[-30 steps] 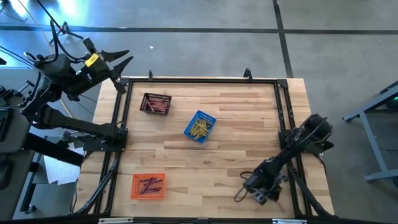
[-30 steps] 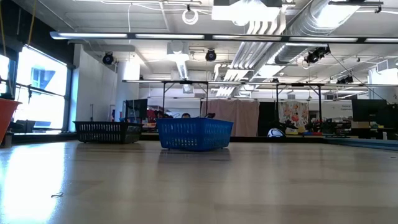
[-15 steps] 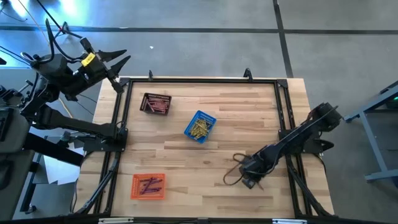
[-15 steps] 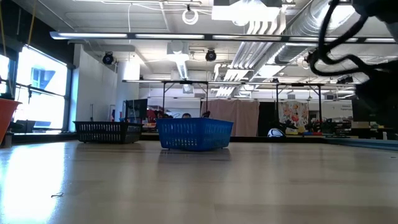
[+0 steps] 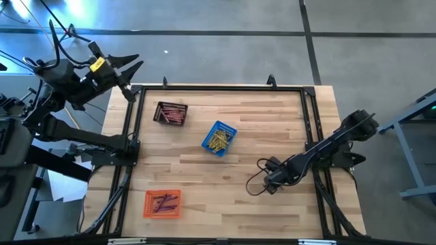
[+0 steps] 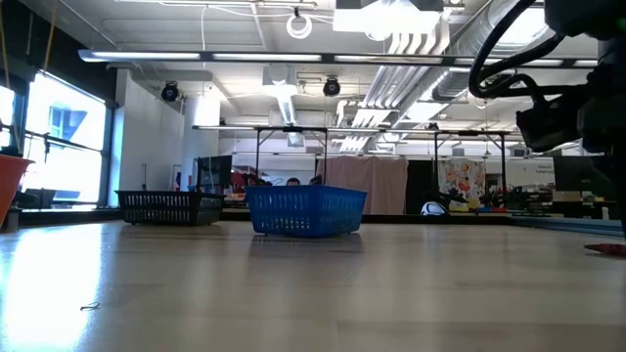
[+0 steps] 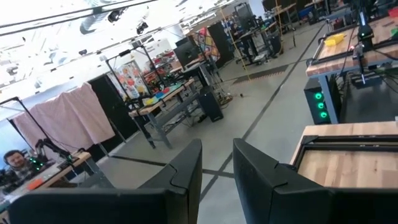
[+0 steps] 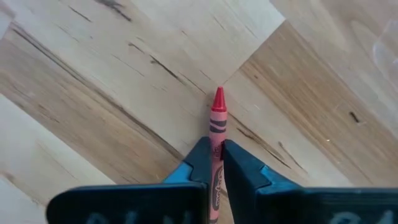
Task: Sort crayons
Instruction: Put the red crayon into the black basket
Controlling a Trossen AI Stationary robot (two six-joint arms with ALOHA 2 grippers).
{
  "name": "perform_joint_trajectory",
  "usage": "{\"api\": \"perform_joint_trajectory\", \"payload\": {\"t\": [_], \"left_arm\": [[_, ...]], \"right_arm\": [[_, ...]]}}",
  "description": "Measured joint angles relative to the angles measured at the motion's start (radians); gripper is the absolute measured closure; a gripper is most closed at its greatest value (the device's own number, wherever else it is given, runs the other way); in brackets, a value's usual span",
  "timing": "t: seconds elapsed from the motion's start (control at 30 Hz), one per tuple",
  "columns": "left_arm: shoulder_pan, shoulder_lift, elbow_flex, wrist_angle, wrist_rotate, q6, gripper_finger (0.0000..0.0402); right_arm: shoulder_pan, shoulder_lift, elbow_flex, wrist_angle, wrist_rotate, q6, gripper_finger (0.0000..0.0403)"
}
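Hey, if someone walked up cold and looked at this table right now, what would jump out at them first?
Probably the red crayon pinched in the right gripper, which hangs over bare wood at the table's right side. Next come the three small baskets: black with red-pink crayons at the far left, blue with yellow ones near the middle, orange with dark ones at the near left. The left gripper waits beyond the far-left corner.

A blue basket stands at centre frame on the table, a black basket left of it. A dark arm fills the upper right.
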Motion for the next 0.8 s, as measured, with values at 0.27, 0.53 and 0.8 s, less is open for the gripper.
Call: {"api": "perform_joint_trajectory", "payload": {"t": [0.27,0.53,0.8], "left_arm": [[0.000,0.000,0.000,0.000,0.000,-0.002,0.0326],[0.000,0.000,0.000,0.001,0.000,-0.044,0.0326],[0.000,0.000,0.000,0.001,0.000,-0.053,0.0326]], "right_arm": [[-0.001,0.002,0.000,0.006,-0.021,0.002,0.0335],[0.000,0.001,0.000,0.020,-0.024,-0.034,0.0317],[0.000,-0.002,0.001,0.045,-0.022,-0.050,0.0394]]}}
